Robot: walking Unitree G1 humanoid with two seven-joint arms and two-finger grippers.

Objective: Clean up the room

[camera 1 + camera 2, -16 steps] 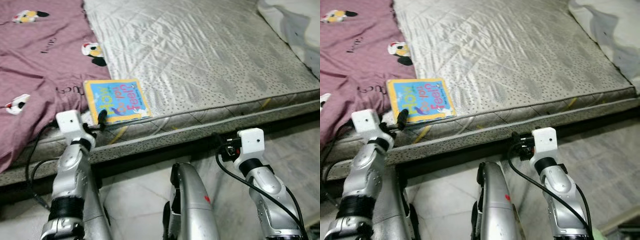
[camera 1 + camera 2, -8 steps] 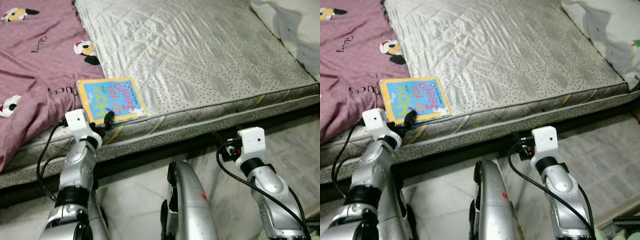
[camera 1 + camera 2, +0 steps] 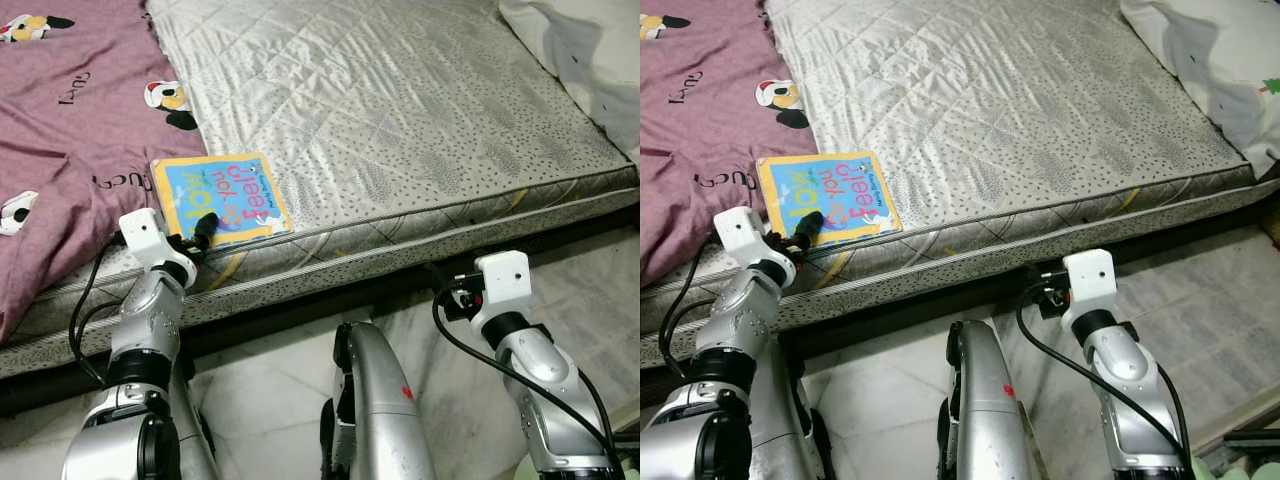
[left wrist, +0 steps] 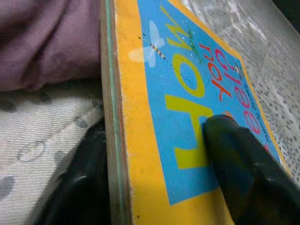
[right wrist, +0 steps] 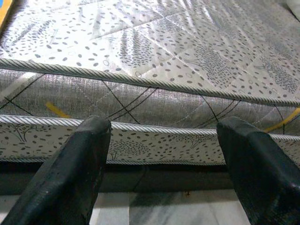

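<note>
A children's board book (image 3: 222, 196) with a blue cover and yellow border lies flat on the grey mattress (image 3: 420, 120), near its front edge and next to the maroon blanket. My left gripper (image 3: 201, 232) is at the book's near left corner. In the left wrist view one black finger (image 4: 239, 159) rests on the cover (image 4: 187, 84) and the other sits under the book's edge, with the gripper still open around it. My right gripper (image 5: 164, 123) is held low in front of the mattress side, open with nothing between its fingers.
The maroon blanket (image 3: 70, 130) with cartoon prints covers the mattress's left part. A white duvet (image 3: 590, 50) lies at the far right corner. A dark bed frame (image 3: 300, 310) runs below the mattress, and pale tiled floor (image 3: 270, 390) lies under my arms.
My left gripper has slid further onto the book's near corner but not yet closed on it. The camera has shifted slightly. The right arm has stayed in place.
</note>
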